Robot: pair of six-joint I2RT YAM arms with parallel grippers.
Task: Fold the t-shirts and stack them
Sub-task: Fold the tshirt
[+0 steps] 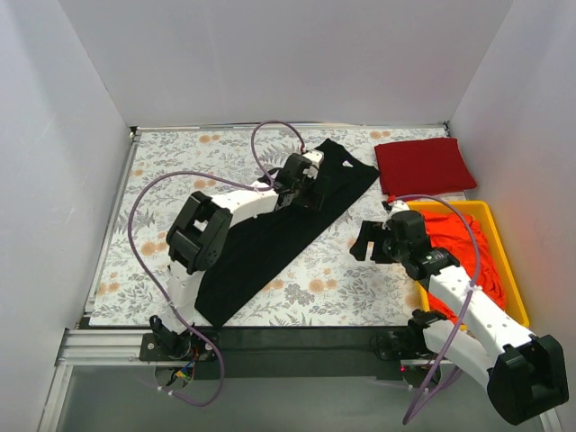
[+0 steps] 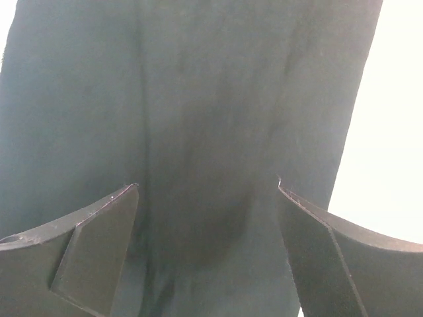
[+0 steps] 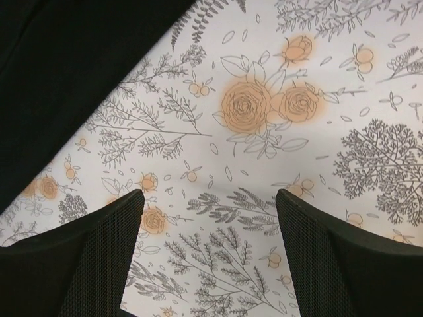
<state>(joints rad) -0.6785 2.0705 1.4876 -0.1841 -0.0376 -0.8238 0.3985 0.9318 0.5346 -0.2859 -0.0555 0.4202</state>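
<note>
A black t-shirt [image 1: 270,238] lies folded into a long diagonal strip on the floral cover. My left gripper [image 1: 310,187] hovers open over its far end. In the left wrist view the black cloth [image 2: 198,99] fills the space under the open left gripper [image 2: 208,188], with nothing held. My right gripper [image 1: 364,241] stands open over bare cover, right of the strip. In the right wrist view the right gripper [image 3: 208,191] is empty and the black shirt's edge [image 3: 66,66] shows at upper left. A dark red t-shirt [image 1: 423,166] lies folded at the back right. Orange-red t-shirts [image 1: 463,247] are heaped in the bin.
The yellow bin [image 1: 508,270] stands at the right edge, under my right arm. The floral table cover [image 1: 171,171] reaches to white walls on three sides. A purple cable [image 1: 270,130] loops above the left arm.
</note>
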